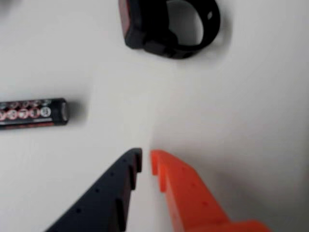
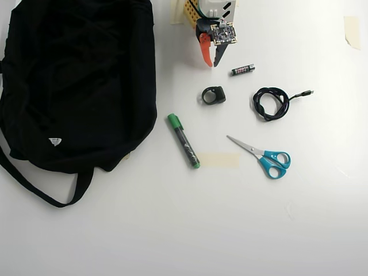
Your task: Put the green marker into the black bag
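Nothing of the job looks done yet, as far as I can see. The green marker (image 2: 183, 141) lies flat on the white bench (image 2: 172, 230), just beside the right edge of the black bag (image 2: 80, 80) in the overhead view, but clear of it and slanting down toward a strip of tape (image 2: 221, 160). The gripper (image 2: 210, 62) hangs near the arm's base at the top of that view, well apart from the marker, with the jaws nearly pressed together and nothing between them; the wrist view shows only a thin gap of bare bench between the dark and orange tips (image 1: 146, 162).

Closer to the gripper sit a small black ring-shaped clip (image 2: 213, 95) and a battery (image 2: 242, 69), neither of them wanted. A coiled cable (image 2: 270, 103) and blue-handled scissors (image 2: 264, 156) lie further right.

So, by my reckoning, everything remains: spreading the jaws, reaching down to the marker, lifting it, and carrying it across into the bag.
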`<act>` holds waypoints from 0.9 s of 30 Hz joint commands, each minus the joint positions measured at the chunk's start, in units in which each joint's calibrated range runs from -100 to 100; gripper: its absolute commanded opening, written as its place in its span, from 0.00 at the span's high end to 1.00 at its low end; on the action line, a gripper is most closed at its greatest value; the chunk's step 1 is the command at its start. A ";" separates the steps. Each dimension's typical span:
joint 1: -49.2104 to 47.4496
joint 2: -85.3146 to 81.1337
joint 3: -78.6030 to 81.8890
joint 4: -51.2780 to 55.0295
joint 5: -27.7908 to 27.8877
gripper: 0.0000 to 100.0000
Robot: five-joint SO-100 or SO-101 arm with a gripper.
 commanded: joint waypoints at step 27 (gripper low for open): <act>0.53 16.18 -17.23 -10.26 0.07 0.98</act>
